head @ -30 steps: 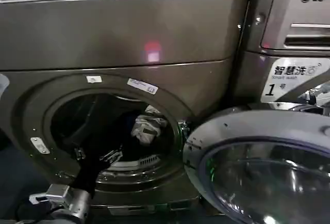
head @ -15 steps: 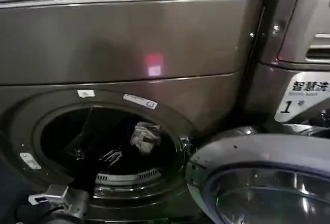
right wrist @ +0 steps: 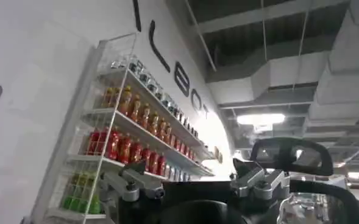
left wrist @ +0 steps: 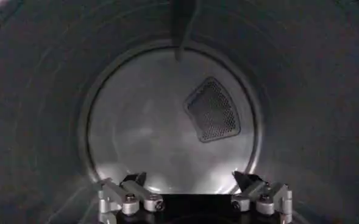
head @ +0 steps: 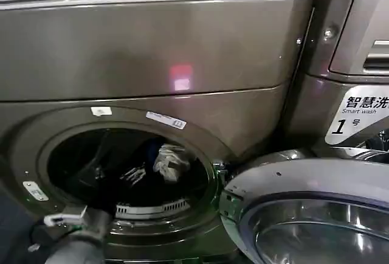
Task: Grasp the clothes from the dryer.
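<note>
The dryer (head: pixel 152 51) is the big bronze-grey machine with its round porthole (head: pixel 127 170) open. Inside the drum, to the right, lie the clothes (head: pixel 170 162): a pale crumpled bundle against a dark blue garment (head: pixel 148 151). My left arm reaches in from the lower left. My left gripper (head: pixel 134 174) hangs in the drum just left of the bundle, apart from it. In the left wrist view the left gripper (left wrist: pixel 188 179) is open and holds nothing, facing the drum's back wall (left wrist: pixel 149 122). My right gripper (right wrist: pixel 189 163) is open and empty, pointing up and away from the dryer.
The dryer's round glass door (head: pixel 310 215) swings open at the lower right, beside the porthole. An LG machine (head: pixel 352 51) with a white "1" sticker (head: pixel 358 115) stands to the right. A mesh vent (left wrist: pixel 213 111) sits in the drum's back wall. A bottle shelf (right wrist: pixel 130 134) stands behind the right arm.
My left gripper has gone a little deeper and higher into the drum, closer to the clothes. The head view has shifted slightly closer to the dryer. The clothes have not moved.
</note>
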Controlling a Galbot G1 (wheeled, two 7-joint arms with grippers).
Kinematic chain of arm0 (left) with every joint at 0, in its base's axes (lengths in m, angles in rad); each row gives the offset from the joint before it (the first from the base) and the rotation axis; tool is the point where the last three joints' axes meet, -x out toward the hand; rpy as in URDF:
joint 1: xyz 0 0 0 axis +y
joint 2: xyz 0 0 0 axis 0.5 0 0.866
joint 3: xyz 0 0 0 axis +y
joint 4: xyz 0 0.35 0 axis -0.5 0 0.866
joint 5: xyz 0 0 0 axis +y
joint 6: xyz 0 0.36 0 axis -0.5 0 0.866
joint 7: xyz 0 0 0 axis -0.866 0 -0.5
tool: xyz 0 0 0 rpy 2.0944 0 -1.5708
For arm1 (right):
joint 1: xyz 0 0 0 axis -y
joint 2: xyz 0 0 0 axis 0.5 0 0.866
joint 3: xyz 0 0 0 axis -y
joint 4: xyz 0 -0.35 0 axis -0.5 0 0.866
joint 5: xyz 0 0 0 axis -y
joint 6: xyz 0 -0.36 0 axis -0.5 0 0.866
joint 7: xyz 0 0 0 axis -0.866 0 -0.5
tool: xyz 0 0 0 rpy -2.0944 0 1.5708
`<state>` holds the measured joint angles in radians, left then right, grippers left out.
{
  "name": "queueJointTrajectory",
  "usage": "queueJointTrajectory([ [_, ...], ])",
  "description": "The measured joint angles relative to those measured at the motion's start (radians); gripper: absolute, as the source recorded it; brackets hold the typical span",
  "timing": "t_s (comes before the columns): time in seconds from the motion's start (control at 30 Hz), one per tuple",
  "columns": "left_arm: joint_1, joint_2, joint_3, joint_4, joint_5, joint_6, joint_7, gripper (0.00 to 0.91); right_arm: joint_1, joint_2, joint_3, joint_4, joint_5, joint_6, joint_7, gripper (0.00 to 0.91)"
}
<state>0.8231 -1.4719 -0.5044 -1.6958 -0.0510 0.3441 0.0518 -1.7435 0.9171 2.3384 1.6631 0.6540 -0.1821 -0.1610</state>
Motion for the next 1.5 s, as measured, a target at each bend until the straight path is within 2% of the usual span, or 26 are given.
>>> queueJointTrajectory([
  [0.43, -0.352, 0.012, 0.081, 0.524, 0.037, -0.071, 0.043, 0.907, 0.014, -0.005, -0.007, -0.009, 0.013, 0.001, -0.003, 0.907],
  [0.63, -0.520, 0.051, 0.162, 0.761, 0.063, -0.070, 0.185, 0.907, 0.022, -0.006, -0.011, -0.017, 0.013, 0.002, -0.007, 0.907],
  [0.8, -0.659, 0.067, 0.259, 0.967, 0.109, -0.108, 0.356, 0.907, 0.025, -0.005, -0.013, -0.023, 0.013, 0.005, -0.007, 0.907],
  [1.1, -0.852, 0.081, 0.442, 1.252, 0.342, -0.208, 0.642, 0.907, 0.022, -0.006, -0.009, -0.025, 0.013, 0.007, -0.009, 0.907],
  [1.5, -1.011, 0.071, 0.622, 1.422, 0.675, -0.323, 0.910, 0.907, 0.011, 0.002, -0.003, -0.015, 0.014, 0.008, -0.010, 0.907],
])
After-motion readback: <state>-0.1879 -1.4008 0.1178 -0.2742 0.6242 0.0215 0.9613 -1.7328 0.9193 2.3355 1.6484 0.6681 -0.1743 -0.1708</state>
